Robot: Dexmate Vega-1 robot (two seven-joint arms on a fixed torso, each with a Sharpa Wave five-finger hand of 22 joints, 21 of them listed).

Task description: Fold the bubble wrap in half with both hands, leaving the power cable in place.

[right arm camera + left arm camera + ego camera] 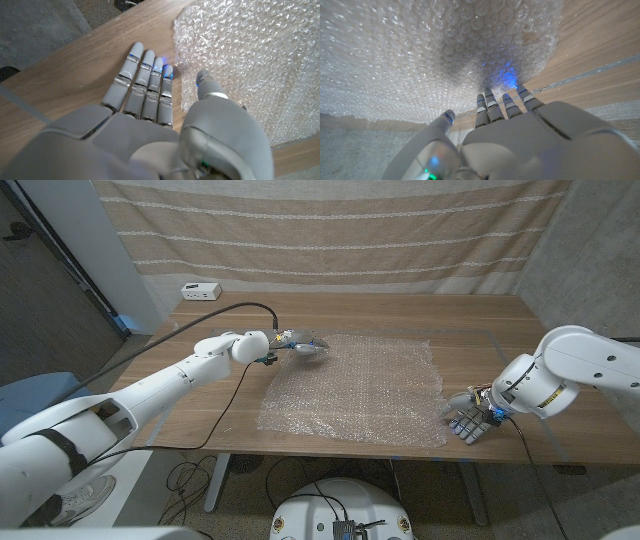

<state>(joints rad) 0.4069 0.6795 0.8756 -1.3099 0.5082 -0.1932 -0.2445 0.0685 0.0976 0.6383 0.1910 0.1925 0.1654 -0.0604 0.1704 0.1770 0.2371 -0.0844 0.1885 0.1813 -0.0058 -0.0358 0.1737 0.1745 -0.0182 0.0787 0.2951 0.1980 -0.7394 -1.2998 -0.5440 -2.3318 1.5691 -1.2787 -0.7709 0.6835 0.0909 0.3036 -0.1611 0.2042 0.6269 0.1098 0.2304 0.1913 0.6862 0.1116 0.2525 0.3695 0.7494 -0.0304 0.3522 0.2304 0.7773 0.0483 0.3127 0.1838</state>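
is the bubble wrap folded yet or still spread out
Spread out, not folded: the bubble wrap lies as one flat sheet on the table, no edge doubled over.

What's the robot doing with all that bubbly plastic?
It is getting ready to fold the bubble wrap, which lies spread flat on the wooden table. Its left hand is at the sheet's far left corner, fingertips at the edge. Its right hand is at the near right corner, fingers straight, beside the edge. Neither hand has lifted the sheet yet, so no fold has started.

right hand [150, 95]: fingers straight, together, on wooden table [75, 70]
bubble wrap [255, 55]: corner just beside fingertips, thumb over its edge
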